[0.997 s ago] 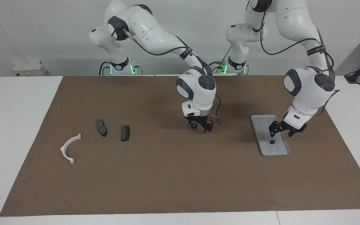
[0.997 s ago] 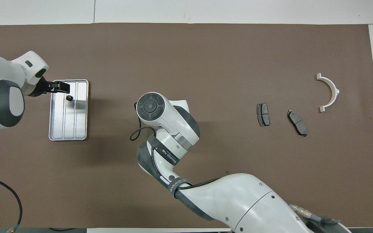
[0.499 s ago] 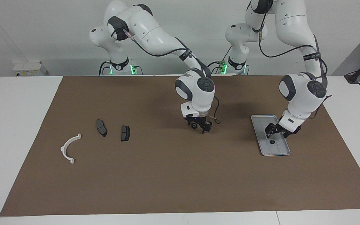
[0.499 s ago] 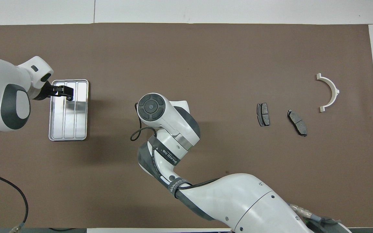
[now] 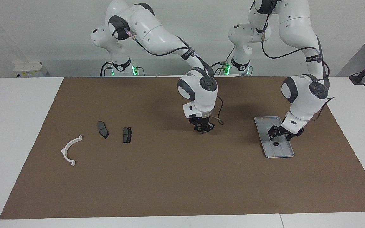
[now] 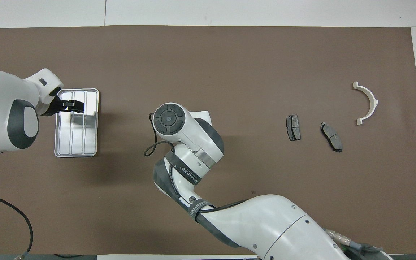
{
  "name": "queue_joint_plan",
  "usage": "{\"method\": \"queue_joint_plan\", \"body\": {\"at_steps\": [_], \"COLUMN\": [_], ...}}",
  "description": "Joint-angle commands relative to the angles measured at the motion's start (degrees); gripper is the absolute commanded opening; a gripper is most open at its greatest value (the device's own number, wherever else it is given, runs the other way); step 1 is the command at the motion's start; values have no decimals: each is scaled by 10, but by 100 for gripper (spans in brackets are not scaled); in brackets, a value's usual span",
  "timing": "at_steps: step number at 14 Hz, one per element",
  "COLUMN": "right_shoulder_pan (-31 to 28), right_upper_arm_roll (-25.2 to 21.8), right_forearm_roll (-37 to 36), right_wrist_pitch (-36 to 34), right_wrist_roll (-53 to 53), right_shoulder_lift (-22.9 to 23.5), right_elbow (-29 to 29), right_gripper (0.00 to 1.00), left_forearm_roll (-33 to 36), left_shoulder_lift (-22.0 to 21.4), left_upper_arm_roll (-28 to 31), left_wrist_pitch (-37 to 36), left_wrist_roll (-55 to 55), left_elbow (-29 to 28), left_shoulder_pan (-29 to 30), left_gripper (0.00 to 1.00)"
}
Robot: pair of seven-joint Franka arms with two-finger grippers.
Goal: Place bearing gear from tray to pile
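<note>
The bearing gear (image 5: 276,144), a small dark round part, lies in the grey tray (image 5: 265,122) at the left arm's end of the mat. My left gripper (image 5: 279,136) hangs open just over the tray, right above the gear. In the overhead view this gripper (image 6: 72,105) covers the gear over the tray (image 6: 85,139). My right gripper (image 5: 203,129) is low over the middle of the mat, fingers about half open, with nothing seen in it. From overhead its own wrist hides it. The pile lies at the right arm's end: a white bracket (image 5: 64,148) and two brake pads (image 5: 102,129) (image 5: 127,135).
A brown mat (image 5: 169,177) covers most of the white table. From overhead the bracket (image 6: 374,99) and the pads (image 6: 293,127) (image 6: 331,136) lie well apart from each other. A loose cable (image 6: 150,150) loops beside the right wrist.
The left gripper has come down and in over the tray, closer to the gear. The right gripper's fingers have drawn partly together from open, and its hand has stayed in place.
</note>
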Motion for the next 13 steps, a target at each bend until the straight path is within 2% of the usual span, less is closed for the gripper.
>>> {"method": "queue_joint_plan", "body": {"at_steps": [1, 6, 10, 13], "right_shoulder_pan": [-12, -21, -53, -109], "right_upper_arm_roll": [4, 4, 4, 4], "right_forearm_roll": [-2, -3, 2, 30], "right_wrist_pitch": [9, -12, -126, -191], "right_wrist_roll": [-11, -13, -66, -188], "right_shoulder_lift": [-1, -4, -29, -87], "right_elbow": [-18, -7, 51, 57], "right_gripper": [0, 0, 0, 0], "left_forearm_roll": [-13, -13, -13, -13], "left_shoulder_lift": [-6, 8, 12, 13], "left_upper_arm_roll": [-1, -1, -1, -1], "left_wrist_pitch": [22, 47, 52, 55], "left_wrist_roll": [4, -16, -16, -13], "left_elbow": [-16, -16, -16, -16], "left_shoulder_pan": [-1, -6, -6, -6], "left_gripper": [90, 89, 88, 87]}}
